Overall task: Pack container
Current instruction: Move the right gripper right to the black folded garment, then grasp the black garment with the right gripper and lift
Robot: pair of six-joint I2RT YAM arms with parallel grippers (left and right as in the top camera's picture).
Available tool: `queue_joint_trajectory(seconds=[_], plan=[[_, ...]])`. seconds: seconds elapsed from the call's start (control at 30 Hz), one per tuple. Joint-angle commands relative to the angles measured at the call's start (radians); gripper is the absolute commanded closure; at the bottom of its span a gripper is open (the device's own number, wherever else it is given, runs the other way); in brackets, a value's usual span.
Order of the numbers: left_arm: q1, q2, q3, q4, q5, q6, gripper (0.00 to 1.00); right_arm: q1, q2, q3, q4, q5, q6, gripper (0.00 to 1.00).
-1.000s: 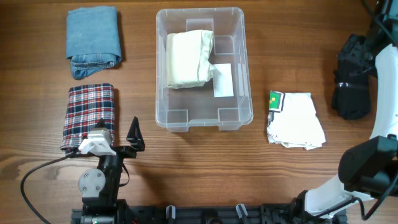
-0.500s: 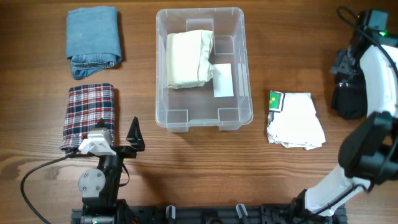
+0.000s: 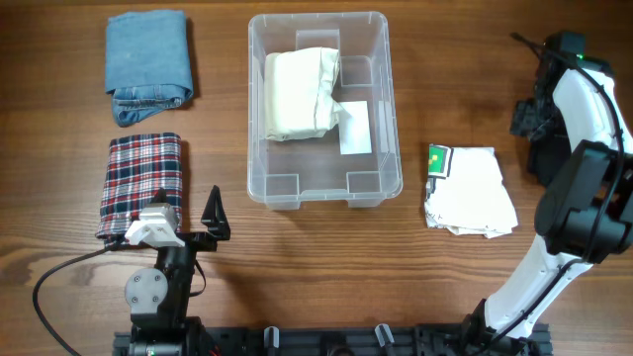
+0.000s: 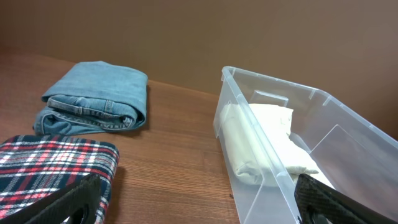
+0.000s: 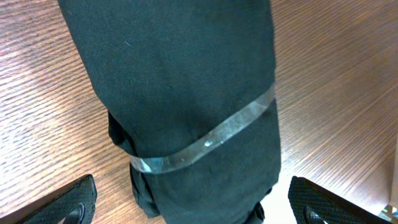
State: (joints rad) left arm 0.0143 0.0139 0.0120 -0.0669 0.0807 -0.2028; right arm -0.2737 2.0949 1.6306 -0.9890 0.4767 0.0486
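The clear container (image 3: 316,16) stands at mid-table with a folded cream garment (image 3: 300,94) and a white label (image 3: 354,127) inside. My right gripper (image 3: 526,114) is open at the far right, just above a folded black garment (image 3: 542,160). In the right wrist view the black garment (image 5: 186,93), banded with clear tape, fills the space between the spread fingers (image 5: 199,205). My left gripper (image 3: 198,225) is open and empty at the front left. The left wrist view shows its fingers (image 4: 199,208), the container (image 4: 323,98) and the cream garment (image 4: 261,143).
Folded blue jeans (image 3: 148,64) lie at the back left, also in the left wrist view (image 4: 93,99). A folded plaid garment (image 3: 143,183) lies beside my left gripper (image 4: 50,168). A folded white garment with a green tag (image 3: 470,190) lies right of the container.
My right arm has swung left and down, bringing its open gripper over the black garment. The left arm and all garments have not moved.
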Motion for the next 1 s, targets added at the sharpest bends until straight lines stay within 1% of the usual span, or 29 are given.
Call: queue_joint_trajectory(seconds=[0.0, 0.23, 0.43, 0.67, 0.97], plan=[[0.005, -0.007, -0.006, -0.001, 0.013, 0.013, 0.0, 0.007, 0.054, -0.005, -0.002, 0.051, -0.031, 0.0], [0.005, -0.007, -0.006, -0.001, 0.013, 0.013, 0.0, 0.006, 0.073, -0.005, 0.01, 0.089, -0.05, 0.01], [0.005, -0.007, -0.006, -0.001, 0.013, 0.013, 0.0, -0.012, 0.074, -0.005, 0.045, 0.088, -0.076, 0.0], [0.005, -0.007, -0.006, -0.001, 0.013, 0.013, 0.0, -0.019, 0.075, -0.006, 0.121, 0.066, -0.145, 0.01], [0.005, -0.007, -0.006, -0.001, 0.013, 0.013, 0.0, -0.021, 0.075, -0.006, 0.152, 0.065, -0.178, 0.01]])
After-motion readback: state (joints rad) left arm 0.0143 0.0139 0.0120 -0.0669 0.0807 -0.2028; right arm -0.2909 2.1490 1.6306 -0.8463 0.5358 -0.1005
